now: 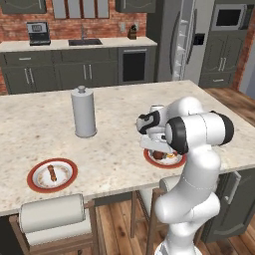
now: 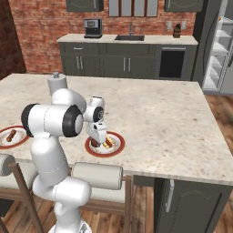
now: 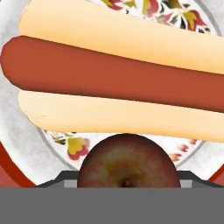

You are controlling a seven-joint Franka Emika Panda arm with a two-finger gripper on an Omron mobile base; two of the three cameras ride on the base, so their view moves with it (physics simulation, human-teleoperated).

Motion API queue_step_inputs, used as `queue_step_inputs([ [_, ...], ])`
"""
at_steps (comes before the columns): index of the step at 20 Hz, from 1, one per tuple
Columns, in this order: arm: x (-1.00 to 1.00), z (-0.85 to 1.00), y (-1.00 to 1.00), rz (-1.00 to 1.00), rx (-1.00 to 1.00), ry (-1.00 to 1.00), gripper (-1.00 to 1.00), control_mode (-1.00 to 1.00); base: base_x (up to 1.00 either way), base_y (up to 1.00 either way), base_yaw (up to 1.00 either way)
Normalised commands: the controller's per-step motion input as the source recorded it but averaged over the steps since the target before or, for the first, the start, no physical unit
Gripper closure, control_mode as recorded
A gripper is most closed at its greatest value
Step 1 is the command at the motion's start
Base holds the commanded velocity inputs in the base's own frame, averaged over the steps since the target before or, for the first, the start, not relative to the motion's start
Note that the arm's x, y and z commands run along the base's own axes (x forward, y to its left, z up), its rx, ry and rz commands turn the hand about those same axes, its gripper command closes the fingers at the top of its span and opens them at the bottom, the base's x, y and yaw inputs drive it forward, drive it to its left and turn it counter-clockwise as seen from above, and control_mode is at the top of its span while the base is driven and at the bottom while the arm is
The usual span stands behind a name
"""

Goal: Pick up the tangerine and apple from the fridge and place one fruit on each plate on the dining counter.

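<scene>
The hand (image 2: 96, 136) hangs low over the near plate (image 2: 118, 146), closed around the apple (image 3: 127, 162), which sits between its fingers just above the plate's pale patterned centre. Right beyond the apple a hot dog (image 3: 113, 74) already lies across this plate, so the free spot is the strip on the robot's side of the bun. My judgement is that the step in hand is setting the apple down here, and it looks nearly done. To do it well, lower straight until the fruit rests on the plate, then open slowly and only wide enough to free it, so a round fruit is not nudged into a roll toward the red-brown rim or against the bun. Lift straight up afterwards, not sideways. Further off to the robot's left on the desk (image 1: 119, 104) a second plate (image 1: 52, 175) holds some small brown food I cannot identify; the tangerine is not something I can pick out there. Past it stands a grey paper-towel roll (image 1: 83, 111), and at the far side of the room the fridge (image 1: 184, 40) stands open.
</scene>
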Motion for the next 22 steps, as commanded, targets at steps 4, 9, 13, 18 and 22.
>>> queue_step_inputs([
  [4, 0.00, 0.00, 0.00, 0.00, 0.00, 0.00, -1.00, -1.00, 0.00, 0.00, 0.00],
  [9, -0.15, 0.00, 0.00, -0.01, 0.00, 0.00, -1.00, -1.00, 0.00, 0.00, 0.00],
  [13, -0.14, 0.00, 0.00, 0.00, 0.00, 0.00, -1.00, -1.00, 0.00, 0.00, 0.00],
  [18, -0.40, 0.34, 0.00, -0.02, 0.00, -0.01, -1.00, -1.00, 0.00, 0.00, 0.00],
  [22, -0.34, 0.66, 0.00, -0.04, 0.00, -0.01, -1.00, -1.00, 0.00, 0.00, 0.00],
])
